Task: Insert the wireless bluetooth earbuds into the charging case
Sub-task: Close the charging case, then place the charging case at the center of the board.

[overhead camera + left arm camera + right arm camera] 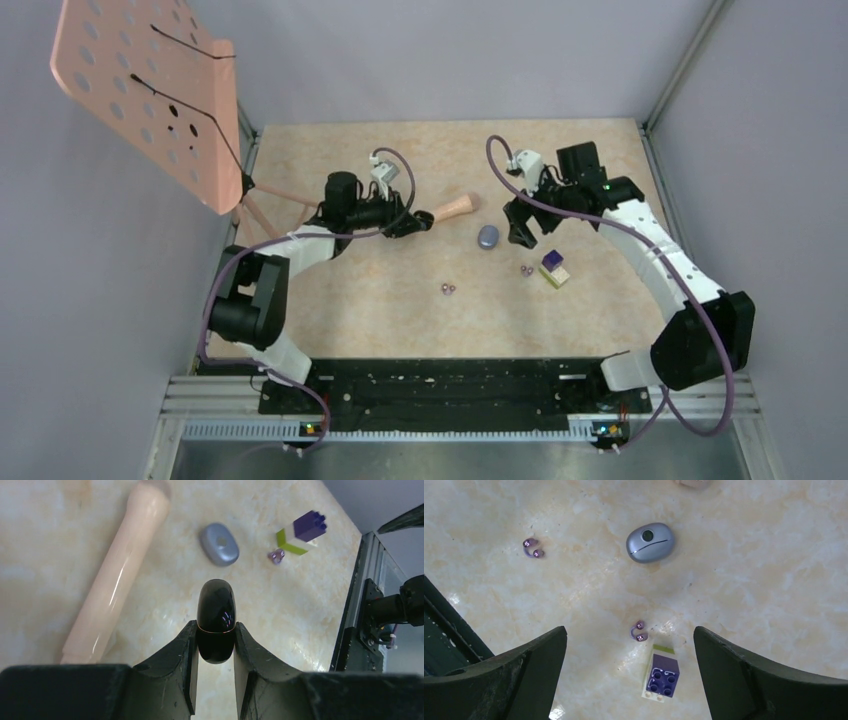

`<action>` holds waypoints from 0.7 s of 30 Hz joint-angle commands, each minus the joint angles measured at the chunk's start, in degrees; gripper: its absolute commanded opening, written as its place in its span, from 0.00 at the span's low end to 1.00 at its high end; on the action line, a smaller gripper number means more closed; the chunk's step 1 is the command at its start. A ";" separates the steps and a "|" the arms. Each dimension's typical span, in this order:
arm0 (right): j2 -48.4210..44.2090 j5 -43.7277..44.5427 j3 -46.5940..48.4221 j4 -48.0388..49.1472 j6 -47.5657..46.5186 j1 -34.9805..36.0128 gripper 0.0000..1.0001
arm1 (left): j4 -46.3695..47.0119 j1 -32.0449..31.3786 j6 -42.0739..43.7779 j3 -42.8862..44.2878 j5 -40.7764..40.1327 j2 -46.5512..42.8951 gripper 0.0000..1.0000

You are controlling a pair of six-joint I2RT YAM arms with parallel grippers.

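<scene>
Earbuds (639,631) lie loose on the counter (774,605), two purple clip-shaped pieces well apart. One is just beside the purple-and-cream block (660,672); the other sits out on bare stone, farther toward the left arm's side. Each is a pair of beads joined by a curved bridge, lying flat, with its long axis running bead to bead. In the right wrist view the one by the block has its beads stacked almost straight up the picture, bridge bowing left and open side facing right. The other lies on a diagonal, its bridge bowing to the lower left.

The left end effector (216,627) is clenched on a glossy black case (216,597), gripping only its rear half so the rounded front projects free (probably to leave the lid reachable). A thin seam crosses the case right at the fingertips. Its long axis runs straight out along the fingers, pointing toward the grey case (219,544), which lies closed on the counter near a cream wooden handle (117,575). Which case these purple pieces belong in I cannot tell.

The right end effector (520,235) is released, spread wide and empty, hovering above the block and the nearer earbud, which looks like staging for a pick from above.
</scene>
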 commanded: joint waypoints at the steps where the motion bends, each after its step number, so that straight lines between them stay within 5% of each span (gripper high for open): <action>1: -2.12 2.49 -3.26 8.61 6.54 0.56 0.96 | -11.03 2.32 0.00 2.81 -0.77 3.48 0.01; 7: 1.18 2.24 -4.90 10.84 4.16 0.40 0.95 | -43.28 3.79 7.19 20.84 -2.99 16.36 0.05; 15: 12.99 5.15 3.32 11.12 4.42 0.29 0.91 | -44.70 4.45 5.19 19.88 -10.00 16.96 0.12; 21: 19.38 12.02 6.18 13.00 17.57 0.30 0.91 | -45.28 4.36 5.23 20.26 -11.39 17.18 0.43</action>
